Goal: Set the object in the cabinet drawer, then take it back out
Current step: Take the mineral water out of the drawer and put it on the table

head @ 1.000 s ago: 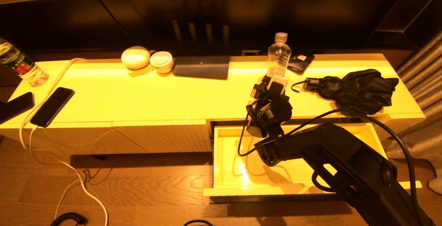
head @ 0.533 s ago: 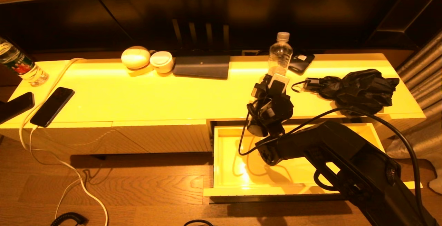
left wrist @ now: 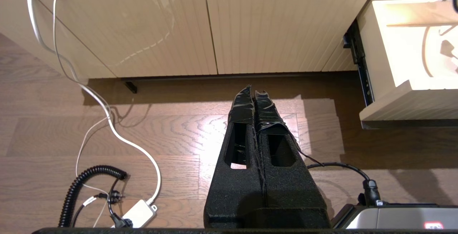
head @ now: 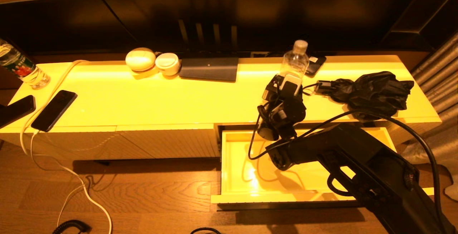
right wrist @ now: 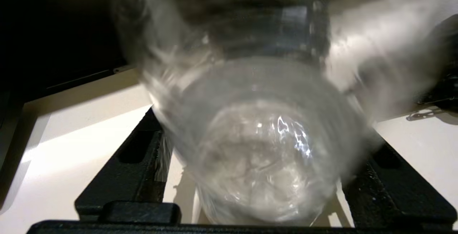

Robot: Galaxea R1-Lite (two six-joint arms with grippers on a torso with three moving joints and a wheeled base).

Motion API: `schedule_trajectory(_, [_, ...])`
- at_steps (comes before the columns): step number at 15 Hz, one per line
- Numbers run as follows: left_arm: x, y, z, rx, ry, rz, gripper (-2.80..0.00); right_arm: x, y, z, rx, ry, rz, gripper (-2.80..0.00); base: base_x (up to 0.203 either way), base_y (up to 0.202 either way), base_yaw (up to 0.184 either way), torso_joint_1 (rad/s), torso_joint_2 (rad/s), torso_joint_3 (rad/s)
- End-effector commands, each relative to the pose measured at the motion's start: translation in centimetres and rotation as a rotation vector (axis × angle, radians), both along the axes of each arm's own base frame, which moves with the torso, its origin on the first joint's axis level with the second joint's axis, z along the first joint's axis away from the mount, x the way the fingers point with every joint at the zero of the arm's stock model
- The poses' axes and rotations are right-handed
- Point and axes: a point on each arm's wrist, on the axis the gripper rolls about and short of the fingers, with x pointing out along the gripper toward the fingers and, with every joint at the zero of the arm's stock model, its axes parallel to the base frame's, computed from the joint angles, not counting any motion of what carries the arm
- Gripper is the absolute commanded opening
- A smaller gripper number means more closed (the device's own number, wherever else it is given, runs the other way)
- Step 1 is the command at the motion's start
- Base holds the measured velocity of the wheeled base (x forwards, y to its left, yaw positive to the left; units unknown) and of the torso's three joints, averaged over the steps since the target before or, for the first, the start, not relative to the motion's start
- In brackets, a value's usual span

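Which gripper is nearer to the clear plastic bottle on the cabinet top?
The right. The right gripper is at the clear plastic bottle, one finger on each side of it. The left gripper hangs low over the floor, before the closed cabinet panels, far from it.

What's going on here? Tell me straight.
The right end effector is at the cabinet top, jaws spread around a clear bottle that leans sideways; no firm grip shows. The drawer below stands open, nothing visible inside. The left end effector hangs shut over the floor, idle.
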Motion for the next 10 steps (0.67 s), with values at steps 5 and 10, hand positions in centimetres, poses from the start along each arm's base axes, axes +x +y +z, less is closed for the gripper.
schedule_trajectory(5, [0.0, 0.0, 0.0, 0.000, 0.001, 0.000, -2.80, -0.6, -0.2, 1.3, 0.016, -0.020, 0.000, 0.00, 0.000, 0.000, 0.000, 0.000, 0.00, 0.000])
schedule_trajectory(10, [0.0, 0.0, 0.0, 0.000, 0.001, 0.000, -2.80, -1.6, -0.3, 4.0, 0.044, -0.065, 0.007, 0.00, 0.000, 0.000, 0.000, 0.000, 0.00, 0.000])
